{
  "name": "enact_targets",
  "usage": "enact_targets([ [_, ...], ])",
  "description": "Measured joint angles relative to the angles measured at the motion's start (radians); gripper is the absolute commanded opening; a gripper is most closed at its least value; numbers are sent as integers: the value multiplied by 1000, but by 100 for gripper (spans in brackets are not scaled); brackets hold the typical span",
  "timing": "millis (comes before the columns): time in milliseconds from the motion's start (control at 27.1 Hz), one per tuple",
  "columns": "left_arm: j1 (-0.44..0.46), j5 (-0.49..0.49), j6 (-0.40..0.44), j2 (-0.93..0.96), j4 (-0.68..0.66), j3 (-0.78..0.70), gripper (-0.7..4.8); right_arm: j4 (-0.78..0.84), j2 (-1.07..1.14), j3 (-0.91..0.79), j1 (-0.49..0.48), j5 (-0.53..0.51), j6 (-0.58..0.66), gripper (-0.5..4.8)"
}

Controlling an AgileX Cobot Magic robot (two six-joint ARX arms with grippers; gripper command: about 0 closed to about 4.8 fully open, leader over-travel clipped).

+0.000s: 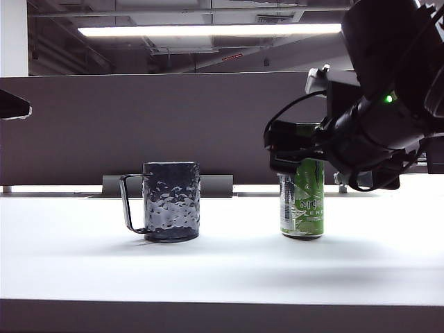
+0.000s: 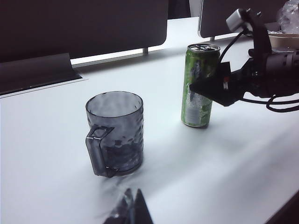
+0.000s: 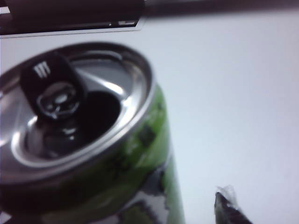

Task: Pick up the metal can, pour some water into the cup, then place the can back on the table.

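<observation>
The metal can (image 1: 302,205), green with a silver rim, stands upright on the white table (image 1: 222,267), right of the cup (image 1: 171,201). The cup is a dark dimpled mug with its handle turned away from the can. My right gripper (image 1: 290,149) is open around the can's upper part, one finger in front of it (image 2: 205,87). The right wrist view looks down on the can's open top (image 3: 79,109); one fingertip (image 3: 228,207) stands apart from the can's side, the other is hidden. Water is hidden; the can's opening is dark. My left gripper (image 2: 131,205) hangs shut, near the cup (image 2: 114,133).
A dark grey divider panel (image 1: 139,125) runs behind the table with a low grey strip (image 1: 215,184) at its foot. The table's dark front edge (image 1: 222,316) is close to the camera. Cables (image 2: 280,105) trail from the right arm past the can (image 2: 200,86).
</observation>
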Motion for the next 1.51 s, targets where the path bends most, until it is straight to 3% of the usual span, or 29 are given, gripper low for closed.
enact_targets([
  [1106, 0, 0, 0, 0, 0, 0, -5, 23, 21, 0, 0, -14, 11, 479],
  [1254, 0, 0, 0, 0, 0, 0, -5, 23, 21, 0, 0, -14, 11, 418],
  [1512, 0, 0, 0, 0, 0, 0, -5, 23, 21, 0, 0, -14, 12, 416],
])
